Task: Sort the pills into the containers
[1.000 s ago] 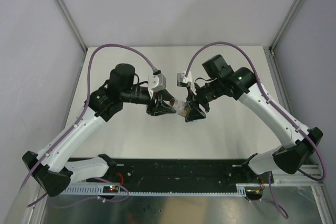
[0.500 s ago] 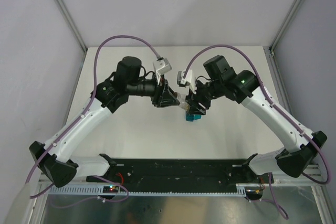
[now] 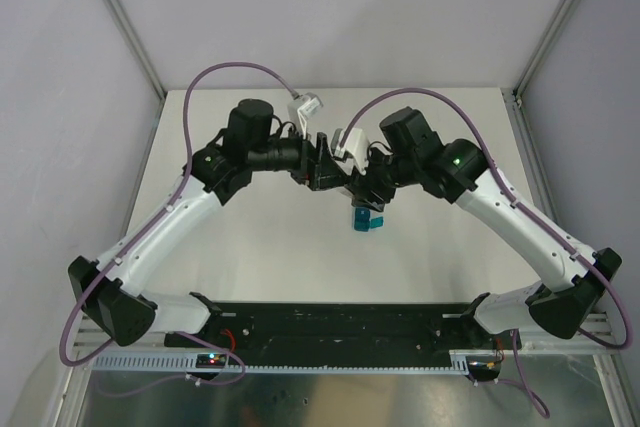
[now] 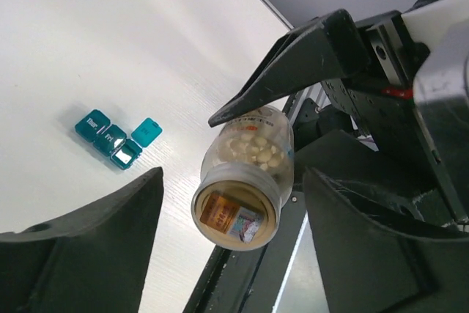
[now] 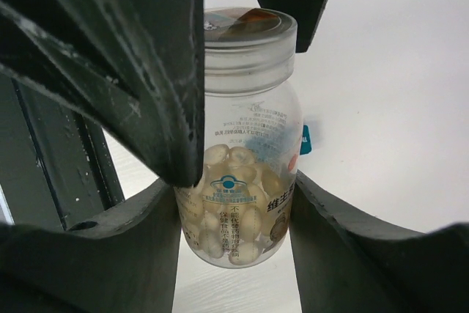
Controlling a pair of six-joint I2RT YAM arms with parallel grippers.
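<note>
My right gripper (image 5: 238,207) is shut on a clear pill bottle (image 5: 242,144), gripping its lower body and holding it above the table. Pale oval pills (image 5: 234,203) fill the lower half, and the frosted cap (image 5: 245,38) is on. My left gripper (image 4: 233,181) is open, its fingers (image 4: 110,240) standing either side of the cap (image 4: 236,214) with a gap on both sides. The teal containers (image 4: 110,137) lie on the table below, one lid (image 4: 146,131) flipped open. In the top view the containers (image 3: 365,220) sit just in front of the two grippers.
Both arms meet over the middle of the white table (image 3: 250,237). A black rail (image 3: 340,327) runs along the near edge between the arm bases. Grey walls and metal frame posts (image 3: 130,27) close in the sides and back.
The left gripper has opened off the bottle's cap. Both grippers moved toward the back of the table with the bottle, uncovering the teal containers in the top view.
</note>
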